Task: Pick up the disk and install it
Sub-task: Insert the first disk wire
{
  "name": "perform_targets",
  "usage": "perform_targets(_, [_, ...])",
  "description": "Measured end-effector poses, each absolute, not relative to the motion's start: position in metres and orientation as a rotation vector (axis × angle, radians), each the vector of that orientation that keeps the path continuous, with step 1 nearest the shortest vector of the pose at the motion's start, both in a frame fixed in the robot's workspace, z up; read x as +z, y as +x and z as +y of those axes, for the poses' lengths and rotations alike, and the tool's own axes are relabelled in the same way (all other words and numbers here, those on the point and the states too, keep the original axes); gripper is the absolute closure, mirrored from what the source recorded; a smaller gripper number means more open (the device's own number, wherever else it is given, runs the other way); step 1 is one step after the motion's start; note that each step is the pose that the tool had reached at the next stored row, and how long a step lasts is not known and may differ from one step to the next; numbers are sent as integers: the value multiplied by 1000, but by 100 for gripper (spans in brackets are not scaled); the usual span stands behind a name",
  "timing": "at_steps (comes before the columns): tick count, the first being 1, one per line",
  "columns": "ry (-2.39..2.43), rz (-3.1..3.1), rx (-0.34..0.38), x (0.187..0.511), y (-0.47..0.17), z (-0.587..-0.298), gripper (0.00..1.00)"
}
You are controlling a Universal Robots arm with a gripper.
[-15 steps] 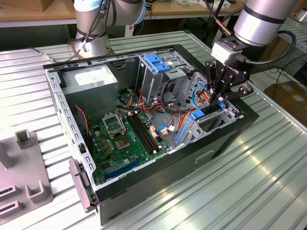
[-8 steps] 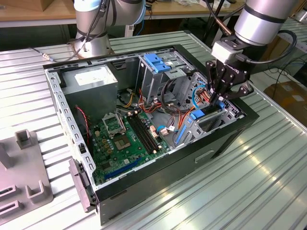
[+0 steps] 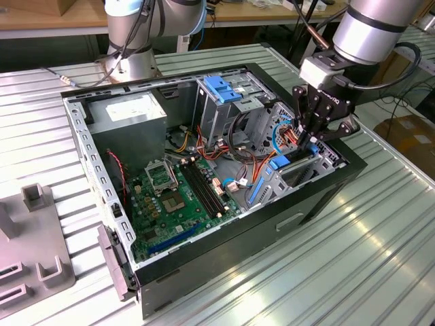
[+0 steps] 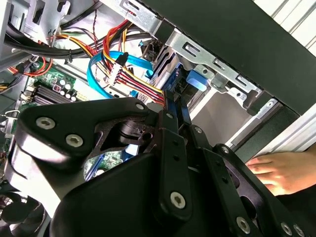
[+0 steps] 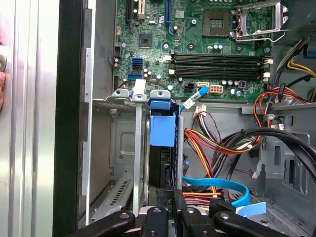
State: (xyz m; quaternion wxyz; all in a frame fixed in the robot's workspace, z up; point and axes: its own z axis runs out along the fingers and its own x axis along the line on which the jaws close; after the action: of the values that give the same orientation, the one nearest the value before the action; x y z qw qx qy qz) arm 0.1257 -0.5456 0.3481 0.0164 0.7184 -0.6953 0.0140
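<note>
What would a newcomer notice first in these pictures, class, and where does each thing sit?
The open computer case lies on its side on the ribbed metal table, its green motherboard bared. At the case's corner on the exterior view's right, the black end effector reaches down among coloured cables to the blue-framed disk standing edge-up in its metal bay. A person's hand rests just outside the case wall.

The exterior view looks down at an angle from off the arm, far enough to take in the whole open computer case point(image 3: 224, 176) on the ribbed table point(image 3: 380, 258). First wrist view faces straight down into the case, close up, w/ the motherboard point(image 5: 207, 44) and drive bay point(image 5: 148, 163) below. Second wrist view looks obliquely past the gripper point(image 4: 173, 163), very near; both wrist views share the blue cable point(image 4: 101, 61) and the bay area.
</note>
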Motion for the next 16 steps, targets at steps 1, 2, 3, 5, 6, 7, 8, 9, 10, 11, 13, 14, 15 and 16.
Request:
perform_targets(1, [2234, -2162, 44, 347, 126, -546, 84])
perform_targets(2, [2234, -2162, 44, 347, 126, -546, 84])
perform_targets(3, [2234, -2162, 44, 346, 126, -546, 84])
perform_targets(5, [2234, -2162, 43, 346, 126, -546, 84])
perform_targets(6, [2234, -2162, 42, 345, 126, -546, 84])
perform_targets(7, [2235, -2163, 42, 345, 126, -546, 84])
perform_targets(8, [2235, -2163, 41, 345, 126, -546, 84])
perform_targets(9, [2235, -2164, 40, 344, 126, -546, 84])
perform_targets(10, [2236, -2164, 39, 343, 126, -546, 84])
perform_targets(11, [2236, -2164, 39, 342, 126, -546, 84])
perform_targets(13, [2235, -2164, 38, 340, 126, -546, 84])
perform_targets(14, [2235, -2164, 38, 340, 126, -546, 84])
perform_targets(15, [2235, -2164, 38, 340, 126, -546, 84])
perform_targets(16, [2236, -2164, 37, 340, 126, -546, 84])
